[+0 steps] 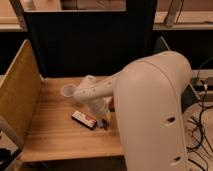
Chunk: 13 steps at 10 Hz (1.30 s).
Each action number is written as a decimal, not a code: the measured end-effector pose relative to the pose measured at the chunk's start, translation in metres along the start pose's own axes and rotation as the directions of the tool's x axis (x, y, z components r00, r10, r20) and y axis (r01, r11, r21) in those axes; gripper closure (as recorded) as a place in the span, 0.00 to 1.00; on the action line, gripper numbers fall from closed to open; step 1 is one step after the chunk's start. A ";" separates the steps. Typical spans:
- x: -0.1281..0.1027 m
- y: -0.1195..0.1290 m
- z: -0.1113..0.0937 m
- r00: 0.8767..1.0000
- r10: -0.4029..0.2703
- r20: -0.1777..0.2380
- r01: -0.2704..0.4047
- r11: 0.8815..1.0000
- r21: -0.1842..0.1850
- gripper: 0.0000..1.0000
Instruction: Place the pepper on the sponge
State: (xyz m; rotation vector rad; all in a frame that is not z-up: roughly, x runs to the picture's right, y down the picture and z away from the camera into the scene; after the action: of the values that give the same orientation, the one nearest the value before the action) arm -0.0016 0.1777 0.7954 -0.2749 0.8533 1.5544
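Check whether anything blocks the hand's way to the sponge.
Nothing visible. The hand is low over the table, beside the labelled box; the arm hides part of the sponge, so the last gap cannot be judged.

Wooden table (50, 135), a few things on its bare boards.
The gripper (103, 119) hangs low over the table's middle. A flat dark box (84, 118) with a red-and-white label lies just beside the claw, to its left as seen. A pale cup (67, 91) stands farther left, toward the back.
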 end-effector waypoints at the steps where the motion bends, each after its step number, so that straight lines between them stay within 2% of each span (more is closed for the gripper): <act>1: 0.001 -0.001 0.001 1.000 0.000 -0.002 0.000 1.000 0.003 1.00; 4: 0.001 0.000 0.001 1.000 0.000 -0.003 0.000 1.000 0.002 1.00; 7: -0.004 0.018 0.010 1.000 -0.016 -0.008 0.016 1.000 -0.001 1.00; 9: -0.006 0.014 0.011 1.000 -0.012 -0.004 0.012 1.000 0.002 1.00; 11: -0.005 0.017 0.010 1.000 -0.017 -0.006 0.017 1.000 0.002 1.00; 13: -0.018 0.021 0.002 1.000 -0.022 0.013 0.022 1.000 0.004 1.00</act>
State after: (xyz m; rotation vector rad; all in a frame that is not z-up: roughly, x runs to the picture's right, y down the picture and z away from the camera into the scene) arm -0.0169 0.1666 0.8148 -0.2705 0.8409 1.5320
